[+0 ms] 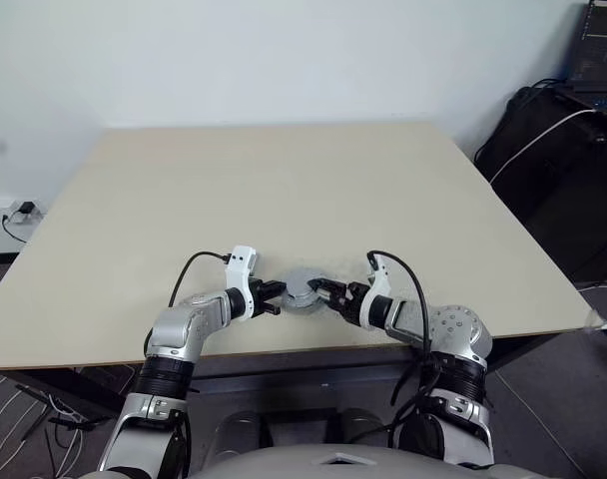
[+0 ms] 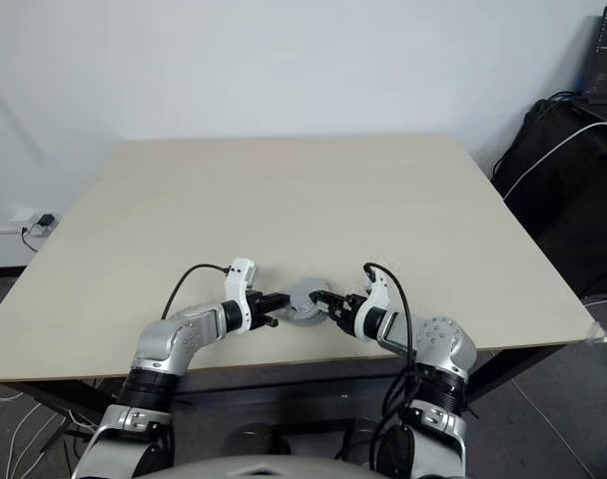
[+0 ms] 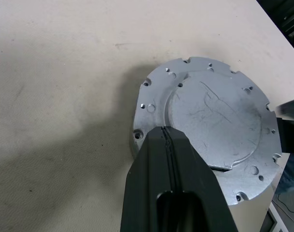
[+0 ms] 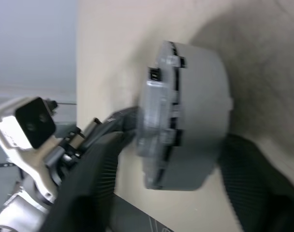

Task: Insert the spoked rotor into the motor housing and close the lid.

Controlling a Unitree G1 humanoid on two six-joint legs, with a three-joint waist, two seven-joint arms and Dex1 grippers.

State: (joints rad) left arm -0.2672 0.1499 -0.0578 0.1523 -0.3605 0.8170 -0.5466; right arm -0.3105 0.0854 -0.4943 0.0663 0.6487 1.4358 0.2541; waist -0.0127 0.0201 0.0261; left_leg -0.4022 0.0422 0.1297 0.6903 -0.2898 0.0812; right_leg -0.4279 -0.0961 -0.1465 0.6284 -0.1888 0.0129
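L gripper [image 3: 169,140]: both black fingers pressed tight together, nothing between them. The tips rest on the edge of the lid [image 3: 210,125], pushing or steadying it from the robot's left side.

R gripper [image 1: 328,292]: fingers spread, one on each side of the round grey stack, seen close in the R wrist view. They look partway shut around it, but can't tell if they touch the sides yet.

The lid sits smooth face up with its raised middle showing, on top of the motor housing [image 4: 200,121], w/ small tabs and dark slots along the seam btw the two. In the R wrist view the seam looks like a thin uneven gap, so I'd guess the lid is on but maybe not fully seated. The spoked rotor is hidden; I guess it's inside under the lid.

The stack sits on the table [image 1: 284,190] near the front edge, btw the two grippers.

What could go wrong:
- L tips push on one edge only, so the lid could tip up or slide off.
- If the R fingers squeeze off-centre, the whole stack could twist or scoot.
- It's close to the table's front edge, so a hard shove toward the robot could knock it off.
- Tabs not lined up w/ slots means the lid jams.
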